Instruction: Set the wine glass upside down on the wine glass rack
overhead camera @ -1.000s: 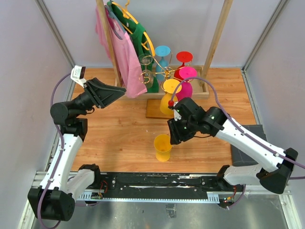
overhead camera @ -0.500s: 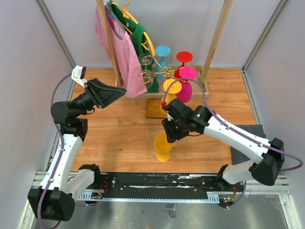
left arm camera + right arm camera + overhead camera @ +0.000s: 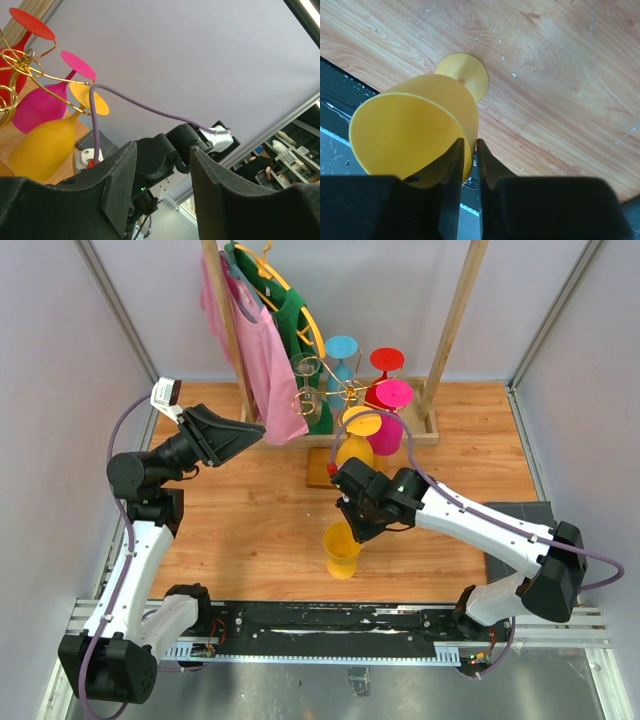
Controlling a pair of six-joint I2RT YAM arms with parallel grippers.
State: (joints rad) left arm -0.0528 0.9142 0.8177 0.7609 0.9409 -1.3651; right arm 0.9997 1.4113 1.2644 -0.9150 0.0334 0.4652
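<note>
A yellow wine glass (image 3: 342, 548) stands upright on the wooden table near the front edge. My right gripper (image 3: 353, 529) comes down on its rim from behind. In the right wrist view the wine glass (image 3: 410, 130) has one finger inside the bowl and one outside, and the right gripper (image 3: 470, 143) is shut on the bowl's wall. The gold wine glass rack (image 3: 335, 390) stands behind on its wooden base, with several coloured glasses hanging upside down. My left gripper (image 3: 257, 430) hangs open and empty in the air at the left. In its own view the left gripper (image 3: 162, 147) faces the right arm and the grey wall, with the rack's gold wire arms (image 3: 30, 75) off at the upper left.
A wooden clothes rail (image 3: 228, 320) with a pink shirt (image 3: 262, 350) and a green shirt (image 3: 300, 330) stands at the back beside the rack. On the rack hang yellow (image 3: 354, 445), pink (image 3: 388, 425), red (image 3: 385, 362) and blue (image 3: 341, 350) glasses. Grey walls close in both sides.
My right arm has moved left and down onto the yellow glass, and its jaws have closed from open onto the rim. The left arm has not moved.
</note>
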